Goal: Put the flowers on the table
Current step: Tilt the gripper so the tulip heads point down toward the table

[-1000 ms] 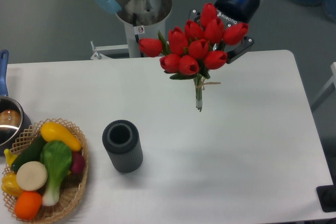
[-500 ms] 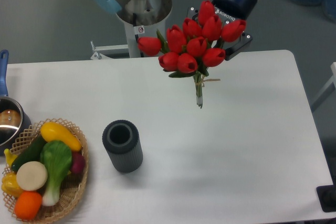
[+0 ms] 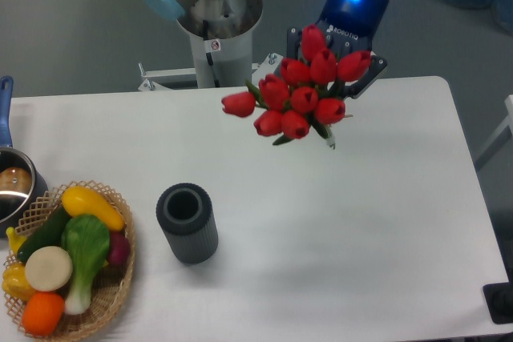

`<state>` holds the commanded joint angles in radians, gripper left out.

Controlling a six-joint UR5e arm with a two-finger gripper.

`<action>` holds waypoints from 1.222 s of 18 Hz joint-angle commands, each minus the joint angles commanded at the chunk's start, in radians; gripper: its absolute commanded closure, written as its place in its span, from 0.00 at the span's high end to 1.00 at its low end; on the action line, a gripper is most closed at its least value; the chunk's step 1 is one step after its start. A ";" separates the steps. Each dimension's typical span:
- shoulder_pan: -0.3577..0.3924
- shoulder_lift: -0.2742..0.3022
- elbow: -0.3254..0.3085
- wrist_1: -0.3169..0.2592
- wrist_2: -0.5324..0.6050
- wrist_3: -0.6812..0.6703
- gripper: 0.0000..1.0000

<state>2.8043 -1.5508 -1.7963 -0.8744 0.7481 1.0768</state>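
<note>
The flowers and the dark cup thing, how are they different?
The flowers are bright red; the ribbed cup is dark grey. The flowers are up at the gripper, tilted over the table; the cup stands upright on the table by itself. The flowers are a bunch of many blooms; the cup is one hollow cylinder. Both are over the same white table.

White table (image 3: 361, 222) spans the frame; dark ribbed cylinder (image 3: 187, 222) is stood left of centre, wicker basket (image 3: 108, 294) of vegetables at lower left, pot (image 3: 12, 186) cut off at left edge
</note>
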 joint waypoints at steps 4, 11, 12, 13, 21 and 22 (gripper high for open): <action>-0.071 -0.011 -0.002 0.002 0.204 0.000 0.44; -0.100 -0.057 -0.009 -0.002 0.356 0.038 0.44; -0.109 -0.070 -0.006 -0.002 0.391 0.040 0.44; -0.120 -0.083 -0.005 -0.002 0.425 0.046 0.44; -0.206 -0.198 0.003 -0.002 0.651 0.089 0.44; -0.209 -0.207 0.003 -0.002 0.654 0.089 0.44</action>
<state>2.5955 -1.7578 -1.7932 -0.8759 1.4020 1.1658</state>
